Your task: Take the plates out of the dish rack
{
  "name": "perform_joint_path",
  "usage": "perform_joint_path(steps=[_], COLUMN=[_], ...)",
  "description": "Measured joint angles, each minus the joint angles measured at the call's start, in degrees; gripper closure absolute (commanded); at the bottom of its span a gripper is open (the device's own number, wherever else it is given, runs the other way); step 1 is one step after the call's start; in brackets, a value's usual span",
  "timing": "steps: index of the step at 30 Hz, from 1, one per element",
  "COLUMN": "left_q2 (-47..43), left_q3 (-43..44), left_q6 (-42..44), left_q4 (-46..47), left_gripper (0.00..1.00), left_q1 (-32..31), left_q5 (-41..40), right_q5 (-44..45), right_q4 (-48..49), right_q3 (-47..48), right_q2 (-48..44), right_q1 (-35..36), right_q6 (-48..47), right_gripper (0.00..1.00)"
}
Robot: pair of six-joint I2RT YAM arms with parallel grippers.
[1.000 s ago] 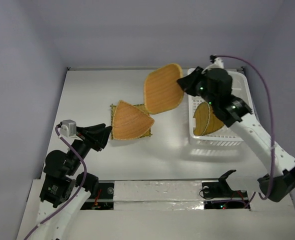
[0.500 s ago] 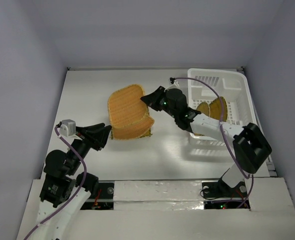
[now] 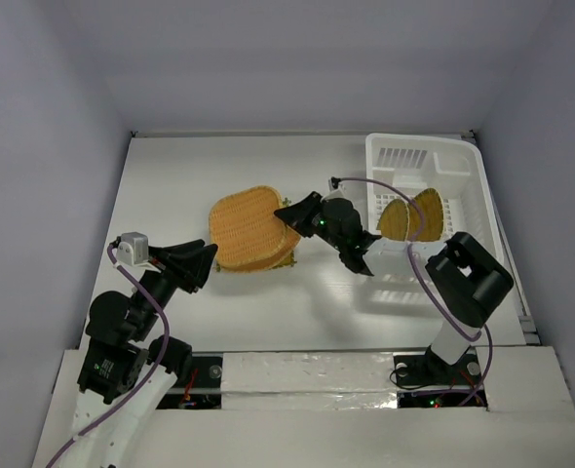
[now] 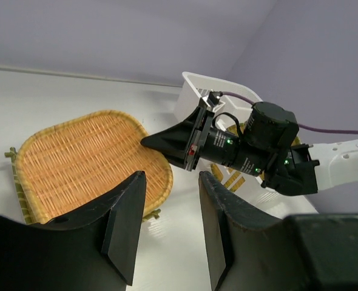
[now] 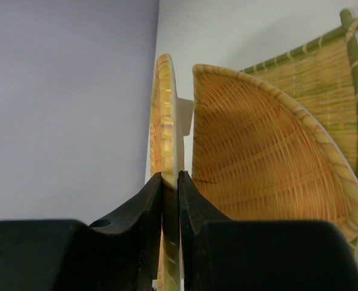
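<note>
White surface (image 3: 171, 175) bears a stack (image 5: 258, 151) below the right hand (image 5: 170, 182), closed on the rim of a plate (image 3: 244, 219), I think to lay it flat, while the rack (image 3: 463, 156), more plates (image 3: 412, 214) inside, stands behind it and the left hand (image 4: 170, 182) hangs open.

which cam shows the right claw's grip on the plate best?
Right wrist: right claw fingers pinch the plate rim, seen edge-on. Top external and left wrist show the claw at the plate's edge, contact itself hidden.

left gripper (image 4: 172, 179): fingers spread, arm folded near base
right gripper (image 5: 170, 177): fingers pinching plate (image 5: 164, 109) edge, arm reaching left
</note>
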Motion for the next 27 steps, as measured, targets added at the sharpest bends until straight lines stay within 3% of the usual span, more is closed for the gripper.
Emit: perform_joint_path(steps=[10,18,27], left_q2=[0.0,0.0,0.0], left_q3=[0.0,0.0,0.0], left_q6=[0.0,0.0,0.0], left_q4=[0.0,0.0,0.0], left_gripper=[0.63,0.63,0.63], left_q1=[0.0,0.0,0.0], left_q5=[0.0,0.0,0.0], right_q5=[-0.1,0.0,0.7], right_q4=[5.0,7.3,4.4], right_q3=[-4.5,-4.8,-4.3], right_q2=[2.7,6.2,6.8], right_q1=[0.6,0.6,0.6], right_q6=[1.9,3.6,2.9], right_gripper=[0.99,0.82,0.49])
